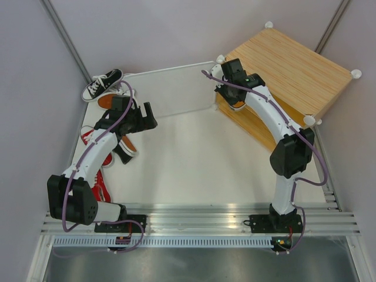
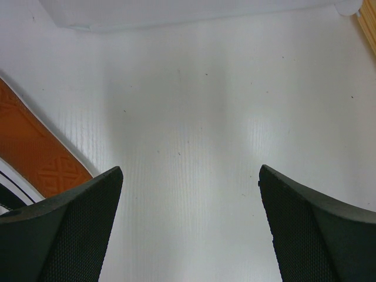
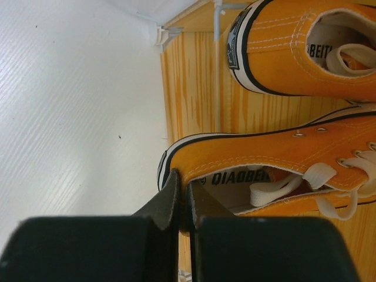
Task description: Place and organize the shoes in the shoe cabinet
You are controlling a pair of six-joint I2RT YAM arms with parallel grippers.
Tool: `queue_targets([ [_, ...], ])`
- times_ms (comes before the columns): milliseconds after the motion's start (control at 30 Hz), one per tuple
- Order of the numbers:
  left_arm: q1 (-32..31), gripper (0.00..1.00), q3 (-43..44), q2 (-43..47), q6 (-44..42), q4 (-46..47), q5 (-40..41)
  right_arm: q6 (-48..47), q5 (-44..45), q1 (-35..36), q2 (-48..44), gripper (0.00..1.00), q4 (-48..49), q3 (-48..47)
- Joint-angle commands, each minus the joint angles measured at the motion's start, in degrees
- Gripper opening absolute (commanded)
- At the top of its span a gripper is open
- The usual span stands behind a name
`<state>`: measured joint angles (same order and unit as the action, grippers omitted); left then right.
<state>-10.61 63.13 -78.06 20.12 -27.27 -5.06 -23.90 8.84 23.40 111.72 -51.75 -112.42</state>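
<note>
The shoe cabinet stands at the back right with its front open. My right gripper is shut on the heel wall of an orange shoe, one finger inside the collar and one outside. The shoe lies on the wooden shelf beside a second orange shoe. From above, that gripper is at the cabinet's front left corner. My left gripper hangs open over bare table, with nothing between its fingers. A shoe's orange-brown outsole lies just left of my left gripper.
Along the left wall lie a black shoe, a shoe sole-up and red shoes. The frosted door panel stands upright at the back between the shoes and the cabinet.
</note>
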Motion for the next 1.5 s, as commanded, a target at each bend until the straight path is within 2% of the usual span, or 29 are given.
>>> queue_targets([
  [0, 0.33, 0.99, -0.12, 0.37, 1.41, 1.51, -0.92, -3.96, 9.16, -0.72, 1.22, 0.04, 7.36, -3.42],
  [67, 0.33, 0.99, -0.03, 0.28, 1.41, 1.51, -0.92, -3.87, 10.58, -0.81, 1.22, 0.06, 8.32, -3.33],
  [133, 0.33, 0.99, -0.12, 0.28, 1.41, 1.43, -0.92, -3.61, 12.60, -0.81, 1.22, 0.13, 9.03, -3.07],
  [167, 0.33, 0.99, -0.12, 0.28, 1.41, 1.43, -0.92, -3.26, 13.39, -0.81, 1.22, 0.25, 9.21, -3.07],
  [467, 0.50, 0.99, -0.03, 0.02, 1.59, 1.43, -1.27, 1.31, 15.33, -0.72, -1.50, 0.48, 10.70, -1.84],
  [567, 0.50, 0.99, 0.06, -0.25, 1.68, 1.34, -1.79, 4.28, 15.06, -0.29, -3.35, 0.52, 10.79, -1.57],
  [733, 0.59, 0.99, 0.06, -0.25, 1.94, 1.34, -1.88, 11.23, 16.90, 1.91, -9.14, 0.55, 15.08, 3.60],
  [867, 0.68, 0.99, 0.06, -0.34, 2.03, 1.43, -2.24, 20.97, 23.92, 4.80, -15.91, 0.58, 22.99, 13.68],
  [900, 0.68, 0.99, 0.06, -0.34, 2.12, 1.34, -2.24, 26.31, 25.94, 5.25, -17.14, 0.58, 24.49, 15.55],
  [1000, 0.77, 0.99, 0.15, -0.16, 2.20, 1.25, -2.06, 34.77, 28.23, 6.48, -22.15, 0.60, 31.34, 23.81],
  [1067, 0.86, 0.99, 0.15, -0.07, 2.12, 1.25, -1.88, 37.60, 31.05, 7.97, -23.56, 0.62, 35.39, 28.12],
  [1233, 0.94, 0.99, 0.15, 0.19, 2.29, 0.81, -1.71, 47.43, 39.83, 8.68, -21.38, 0.64, 36.11, 29.10],
  [1467, 0.94, 0.99, 0.24, 0.98, 2.21, 0.55, -1.53, 53.77, 43.19, 7.98, -14.70, 0.64, 33.56, 23.84],
])
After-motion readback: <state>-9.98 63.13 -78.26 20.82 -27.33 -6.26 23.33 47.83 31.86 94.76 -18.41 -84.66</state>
